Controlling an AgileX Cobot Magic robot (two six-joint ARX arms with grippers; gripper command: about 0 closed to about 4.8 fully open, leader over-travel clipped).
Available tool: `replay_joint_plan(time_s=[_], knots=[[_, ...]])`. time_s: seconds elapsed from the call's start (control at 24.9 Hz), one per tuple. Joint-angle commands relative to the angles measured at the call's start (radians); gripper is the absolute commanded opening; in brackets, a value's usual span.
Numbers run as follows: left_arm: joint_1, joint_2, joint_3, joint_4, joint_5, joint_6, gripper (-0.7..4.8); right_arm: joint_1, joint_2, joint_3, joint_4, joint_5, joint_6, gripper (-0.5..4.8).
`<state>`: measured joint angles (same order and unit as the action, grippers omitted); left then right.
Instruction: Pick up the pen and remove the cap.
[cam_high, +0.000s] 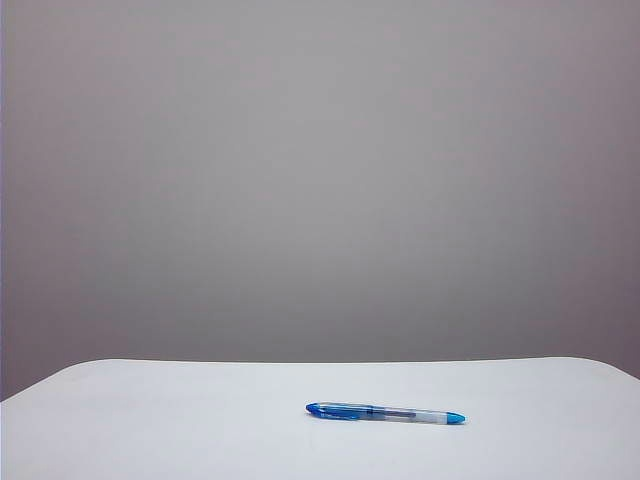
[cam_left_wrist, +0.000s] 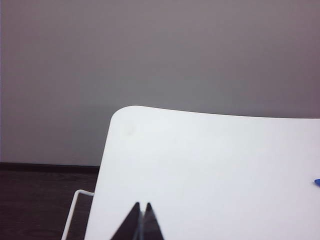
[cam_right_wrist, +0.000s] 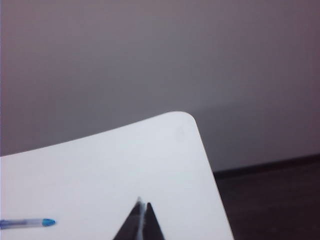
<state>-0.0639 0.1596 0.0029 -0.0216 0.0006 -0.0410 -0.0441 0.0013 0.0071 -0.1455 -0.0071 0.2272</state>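
table (cam_high: 150, 420) bare round pen (cam_high: 385, 413); both end effectors (cam_left_wrist: 141, 212) (cam_right_wrist: 142, 210) closed, well apart from it.

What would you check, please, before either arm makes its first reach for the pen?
1. Pen lies flat on the table, unobstructed: ok.
2. Cap on the pen, at its left end in the exterior view: ok.
3. Left gripper shut, holding nothing, over the table's near edge: not ok for grasping; open first.
4. Right gripper shut, holding nothing: not ok; open first.
5. Both arms away from the pen: ok.
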Motion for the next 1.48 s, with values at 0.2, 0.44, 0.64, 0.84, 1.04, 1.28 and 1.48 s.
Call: replay_joint_plan(time_s=[0.2, 0.44, 0.64, 0.84, 1.04, 1.28, 1.48], knots=[[0.0, 0.002, 0.059, 0.025, 0.092, -0.135, -0.04, 0.0, 0.002, -0.006, 0.033, -0.085, 0.008, -0.01], [0.0, 0.092, 0.205, -0.049, 0.108, -0.132, -0.04, 0.0, 0.004, 0.024, 0.04, -0.088, 0.011, -0.03], [0.0, 0.443, 0.347, -0.024, 0.259, -0.079, -0.04, 0.0, 0.101, 0.074, 0.058, -0.069, 0.038, -0.03], [-0.011, 0.811, 0.61, -0.093, 0.319, 0.157, -0.04, 0.0, 0.374, 0.178, 0.155, -0.089, 0.064, -0.03], [-0.089, 1.047, 0.882, -0.23, 0.356, 0.327, -0.01, 0.0, 0.837, 0.473, 0.188, -0.316, -0.203, -0.02], [-0.216, 1.213, 0.992, -0.229, 0.355, 0.499, 0.81, 0.034, 1.33, 0.832, 0.18, -0.623, -0.418, -0.01], [-0.241, 1.326, 1.04, -0.236, 0.366, 0.52, 0.81, 0.141, 1.619, 1.078, -0.009, -0.621, -0.727, 0.03]])
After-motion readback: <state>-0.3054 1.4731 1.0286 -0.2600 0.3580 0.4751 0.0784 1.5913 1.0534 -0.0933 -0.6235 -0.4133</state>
